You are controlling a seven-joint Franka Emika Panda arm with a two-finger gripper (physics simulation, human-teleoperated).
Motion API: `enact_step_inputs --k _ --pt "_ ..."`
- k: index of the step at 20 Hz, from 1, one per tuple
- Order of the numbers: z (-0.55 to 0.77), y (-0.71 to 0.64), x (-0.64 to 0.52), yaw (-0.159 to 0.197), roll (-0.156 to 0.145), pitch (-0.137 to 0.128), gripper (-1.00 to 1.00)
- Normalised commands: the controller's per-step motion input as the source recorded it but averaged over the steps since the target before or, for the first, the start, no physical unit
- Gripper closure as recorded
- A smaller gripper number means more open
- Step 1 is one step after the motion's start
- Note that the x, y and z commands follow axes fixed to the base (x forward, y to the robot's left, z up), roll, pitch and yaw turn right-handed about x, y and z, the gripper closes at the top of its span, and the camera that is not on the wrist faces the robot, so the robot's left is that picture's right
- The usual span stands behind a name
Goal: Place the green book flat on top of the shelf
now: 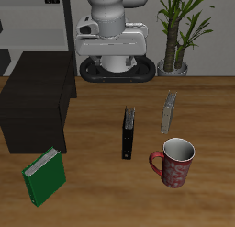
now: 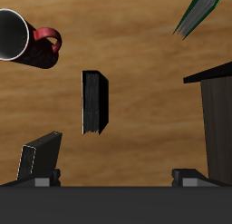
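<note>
Green book point(image 1: 44, 175) standing upright near the table's front edge, tilted a little, white page edge showing along the top, just in front of the shelf point(image 1: 37, 100) and apart from it by a strip of bare wood. Only a corner of it caught in the wrist view point(image 2: 201, 12), so not yet under the gripper. Shelf low, black, flat on top and bare where visible: room enough, by the look of it, for a book laid flat. Black book point(image 1: 128, 132) upright near the table's middle, directly below the wrist camera point(image 2: 94, 102); grey book point(image 1: 169, 111) upright a little farther back; red patterned mug point(image 1: 174, 163) beside them, nearer the front edge. All three well away from the green one, so probably no obstacle to a reach toward it. Gripper point(image 2: 116, 176) high above the table, seen only as two dark finger stubs set wide apart, nothing between them: spread and holding nothing. In the exterior view, arm bunched up at the back by the base point(image 1: 113, 69), fingers not distinguishable there. Judged stage: the very start, book untouched. Next move likely a travel toward the front edge, then a pinch across the thin upright covers.
</note>
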Motion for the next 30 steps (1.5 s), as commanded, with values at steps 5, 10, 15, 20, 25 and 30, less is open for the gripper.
enact_step_inputs --k 5,10,15,20,25,30 --pt "0.19 -0.38 0.31 0.059 -0.055 -0.046 -1.00" --pt "0.19 -0.54 0.44 0.024 -0.033 0.003 -1.00" --pt "0.12 -0.35 0.31 0.018 0.022 0.008 -1.00" --pt "0.20 -0.53 0.42 -0.037 -0.056 -0.018 -1.00" --pt "0.09 -0.24 0.30 -0.017 -0.043 -0.039 -1.00" --pt "0.02 -0.06 0.32 -0.010 0.013 -0.063 -1.00"
